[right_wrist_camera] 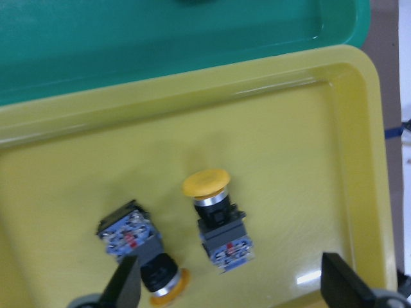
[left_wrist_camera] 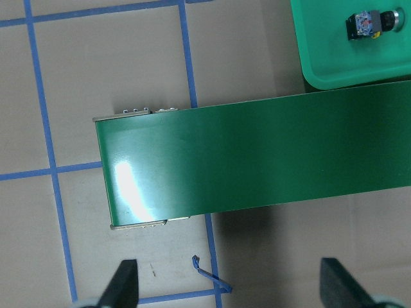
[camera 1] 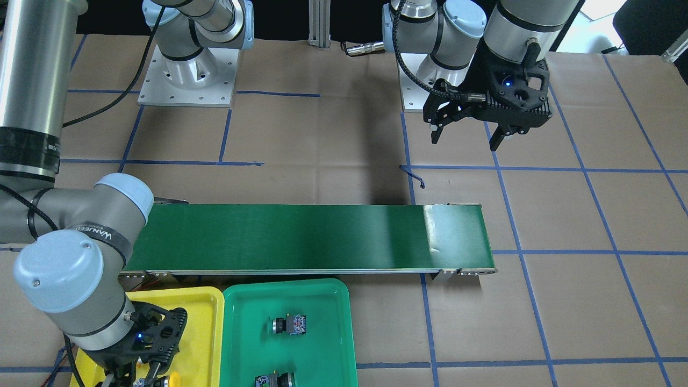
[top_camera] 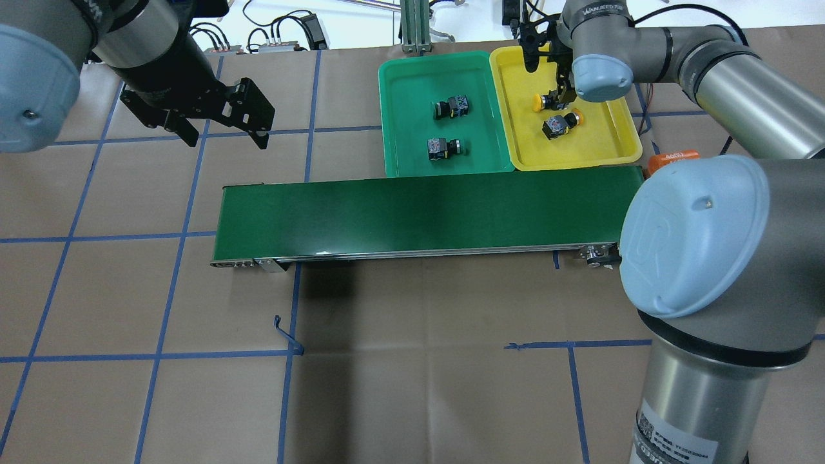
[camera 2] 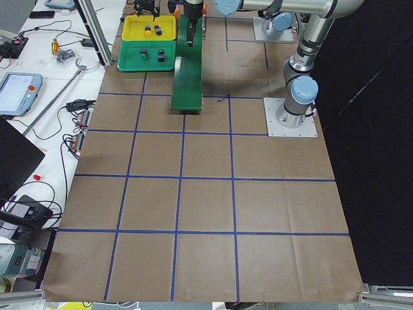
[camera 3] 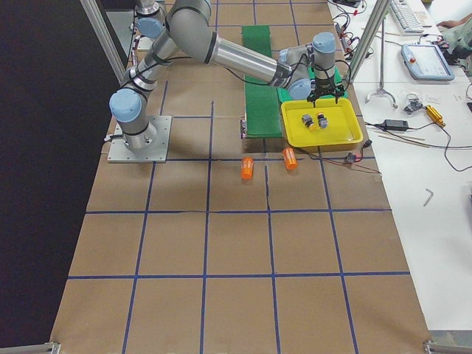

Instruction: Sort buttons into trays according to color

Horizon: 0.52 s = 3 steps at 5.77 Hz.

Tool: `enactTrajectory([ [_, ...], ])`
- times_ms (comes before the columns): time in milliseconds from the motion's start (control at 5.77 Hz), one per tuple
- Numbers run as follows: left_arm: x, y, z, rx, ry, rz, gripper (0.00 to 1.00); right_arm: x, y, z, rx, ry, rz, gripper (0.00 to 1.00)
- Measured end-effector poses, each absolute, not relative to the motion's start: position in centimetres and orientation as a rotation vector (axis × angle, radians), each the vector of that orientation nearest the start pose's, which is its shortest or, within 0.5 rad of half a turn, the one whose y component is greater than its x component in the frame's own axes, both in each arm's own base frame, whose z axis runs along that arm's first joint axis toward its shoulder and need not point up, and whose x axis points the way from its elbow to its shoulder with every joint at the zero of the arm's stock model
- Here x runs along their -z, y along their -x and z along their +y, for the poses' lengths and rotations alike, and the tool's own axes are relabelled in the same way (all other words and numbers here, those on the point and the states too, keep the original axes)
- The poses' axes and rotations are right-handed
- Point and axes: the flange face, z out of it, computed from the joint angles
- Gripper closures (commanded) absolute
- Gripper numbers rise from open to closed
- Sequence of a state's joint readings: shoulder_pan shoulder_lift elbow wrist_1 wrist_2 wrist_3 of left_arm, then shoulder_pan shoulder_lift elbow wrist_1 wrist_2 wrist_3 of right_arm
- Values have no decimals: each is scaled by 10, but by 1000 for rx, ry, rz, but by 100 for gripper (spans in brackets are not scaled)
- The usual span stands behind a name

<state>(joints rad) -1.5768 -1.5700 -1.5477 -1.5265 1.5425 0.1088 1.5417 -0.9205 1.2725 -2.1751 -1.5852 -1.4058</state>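
Note:
Two yellow-capped buttons (right_wrist_camera: 215,212) (right_wrist_camera: 144,253) lie on their sides in the yellow tray (right_wrist_camera: 289,160). My right gripper (right_wrist_camera: 231,285) hangs open just above them, its fingers wide apart and holding nothing. In the overhead view the same buttons (top_camera: 544,101) (top_camera: 561,124) show beside that gripper (top_camera: 559,90). Two dark buttons (top_camera: 450,107) (top_camera: 442,148) rest in the green tray (top_camera: 399,116), which adjoins the yellow tray (top_camera: 625,151). My left gripper (top_camera: 228,140) is open and empty, raised over the belt near its far end.
A long dark green conveyor belt (top_camera: 419,216) runs along the trays' near side. Orange cylinders (camera 3: 247,169) (camera 3: 290,158) lie on the table by the belt's end near the yellow tray. Brown paper with blue tape lines covers the table.

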Motion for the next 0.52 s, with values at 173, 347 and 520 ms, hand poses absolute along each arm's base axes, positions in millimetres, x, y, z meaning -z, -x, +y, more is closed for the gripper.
enactTrajectory([
  [173,-506,138,-496,113,-183,3159,1,-333,-117,-716,213,1728,2738,0],
  [347,-507,137,-495,116,-185,3156,1,-369,-122,-683,114,1357,2886,0],
  [520,-508,137,-493,119,-176,3156,1,-404,-124,-652,42,932,3024,0],
])
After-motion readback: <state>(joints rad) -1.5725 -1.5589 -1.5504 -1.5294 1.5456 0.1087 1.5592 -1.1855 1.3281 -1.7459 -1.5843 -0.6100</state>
